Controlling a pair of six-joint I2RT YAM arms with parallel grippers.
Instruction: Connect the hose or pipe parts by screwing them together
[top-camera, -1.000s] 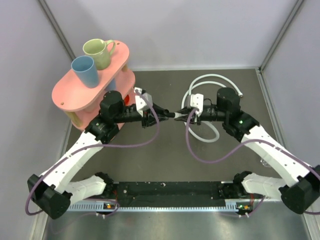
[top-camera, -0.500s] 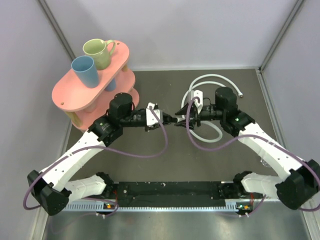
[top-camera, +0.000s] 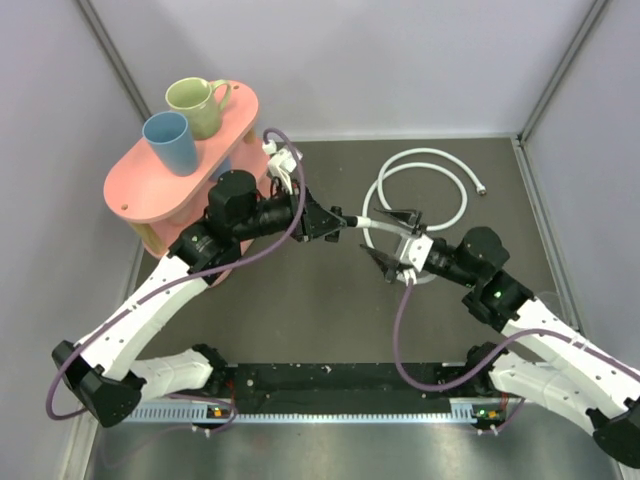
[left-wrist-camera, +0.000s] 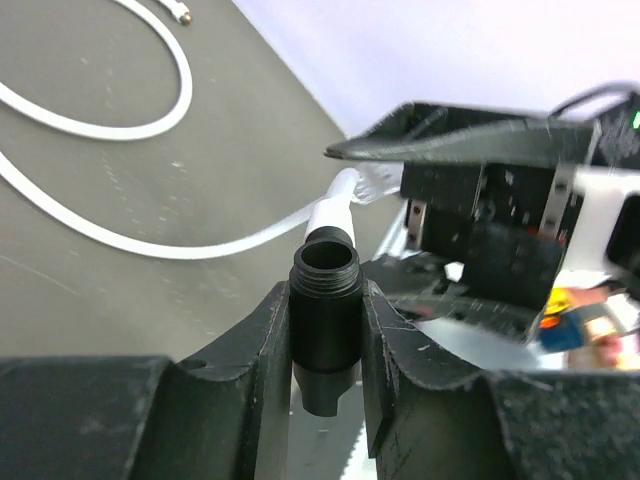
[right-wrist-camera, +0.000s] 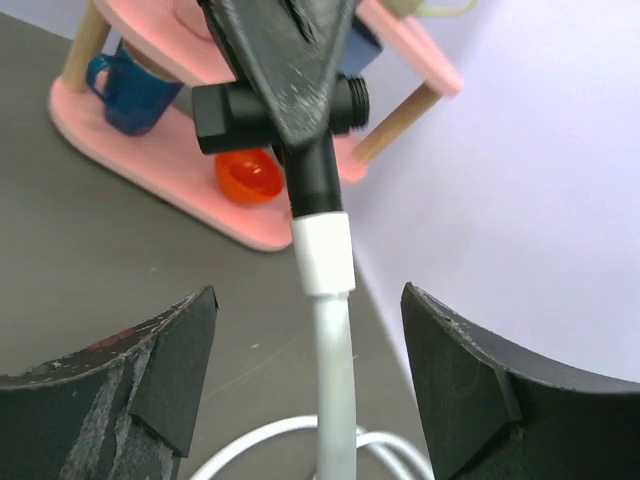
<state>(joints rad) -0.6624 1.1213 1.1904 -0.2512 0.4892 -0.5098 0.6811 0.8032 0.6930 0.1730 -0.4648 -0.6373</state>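
1. Two arms meet over the middle of the dark table, and the left one reaches in from beside a pink two-tier shelf.
2. On that side, the left gripper is clamped on the black T-shaped connector. The left wrist view shows a finger pressed against each side of its body, with an open threaded port facing the camera.
3. Opposite it, the right gripper is spread wide and holds nothing. Its fingers flank the white hose, one on each side, and neither touches it.
4. The hose ends in a white collar that meets the connector's stem end to end. The joint hangs in the air between the two grippers. How far the joint is screwed home cannot be told.
5. From the collar the hose drops to the table and lies in loops on the far right part. Its other silvery end fitting lies free near the right wall.
6. A green mug and a blue mug stand on the top tier of the shelf. The right wrist view shows a dark blue cup and a small orange object on the lower tier.
7. A purple cable loops along the left arm, and a second cable curves down from the right wrist.
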